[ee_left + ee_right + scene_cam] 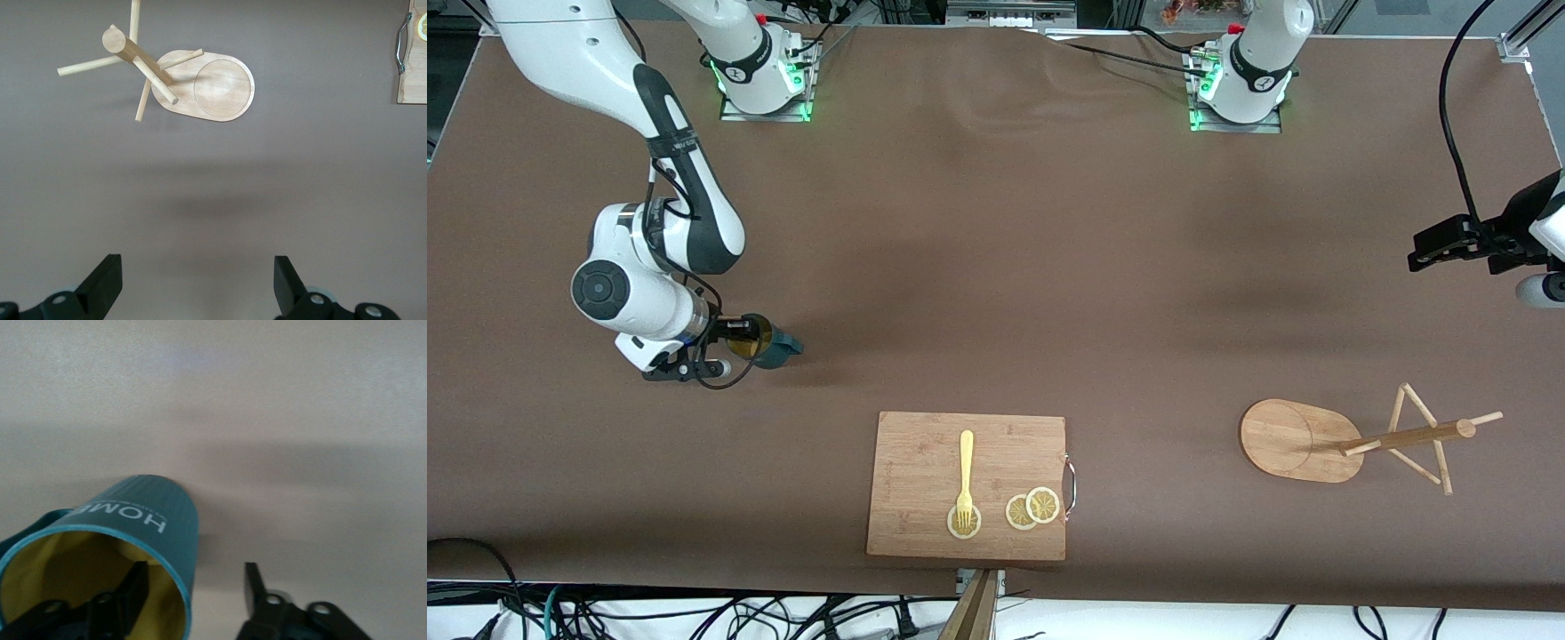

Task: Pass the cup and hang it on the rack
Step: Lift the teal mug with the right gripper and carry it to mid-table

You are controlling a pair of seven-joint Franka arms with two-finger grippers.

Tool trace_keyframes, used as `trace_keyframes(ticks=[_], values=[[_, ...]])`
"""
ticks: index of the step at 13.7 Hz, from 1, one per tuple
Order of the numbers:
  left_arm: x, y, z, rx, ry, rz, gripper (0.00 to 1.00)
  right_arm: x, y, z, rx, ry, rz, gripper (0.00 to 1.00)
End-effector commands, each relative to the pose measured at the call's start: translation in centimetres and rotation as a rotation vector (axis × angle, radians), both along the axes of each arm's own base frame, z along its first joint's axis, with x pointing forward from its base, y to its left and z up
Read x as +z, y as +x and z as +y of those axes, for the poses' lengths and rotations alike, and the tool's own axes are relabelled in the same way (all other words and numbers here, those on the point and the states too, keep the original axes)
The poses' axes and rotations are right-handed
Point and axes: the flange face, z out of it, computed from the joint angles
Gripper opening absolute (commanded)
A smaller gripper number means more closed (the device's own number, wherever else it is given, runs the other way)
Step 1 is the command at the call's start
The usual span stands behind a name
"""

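Note:
The dark teal cup (776,345) stands upright near the right arm's end of the table, its yellowish mouth facing my right gripper (734,347). In the right wrist view the cup (143,520) reads "HOME". My right gripper (193,577) is open and straddles the cup's wall: one finger is inside the mouth, the other is outside with a gap to the wall. The wooden rack (1303,440) stands near the left arm's end, and also shows in the left wrist view (213,90). My left gripper (1418,253) is open and empty over bare table, as its wrist view (198,280) shows.
A bamboo cutting board (925,462) lies near the table's front edge with a yellow fork (965,476) and lemon slices (1033,508) on it. Its metal handle (402,41) shows at the edge of the left wrist view. Brown cloth covers the table.

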Motion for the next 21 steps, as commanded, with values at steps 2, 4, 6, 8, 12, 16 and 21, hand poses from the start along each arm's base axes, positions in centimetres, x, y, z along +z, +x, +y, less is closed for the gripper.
trace_keyframes(ticks=[2, 4, 6, 8, 12, 16, 21], values=[[0.5, 0.4, 0.1, 0.004, -0.022, -0.011, 1.00, 0.9, -0.6, 2.9, 0.015, 0.030, 0.009, 0.00], [0.4, 0.4, 0.1, 0.006, -0.022, -0.010, 1.00, 2.8, -0.6, 6.3, 0.067, 0.054, 0.020, 0.00], [0.5, 0.4, 0.0, 0.004, -0.022, -0.011, 1.00, 5.1, -0.8, 10.9, 0.012, 0.069, 0.033, 0.00], [0.5, 0.4, 0.0, 0.006, -0.022, -0.011, 1.00, 7.7, -1.6, 17.8, -0.045, 0.071, 0.032, 0.00], [0.4, 0.4, 0.0, 0.006, -0.022, -0.010, 1.00, 9.8, -5.7, 33.6, -0.110, 0.085, -0.012, 0.00], [0.4, 0.4, 0.0, 0.006, -0.022, -0.010, 1.00, 7.7, -12.6, 47.3, -0.149, 0.090, -0.024, 0.00], [0.4, 0.4, 0.0, 0.006, -0.022, -0.010, 1.00, 5.3, -16.4, 52.1, -0.083, 0.086, -0.036, 0.00]])
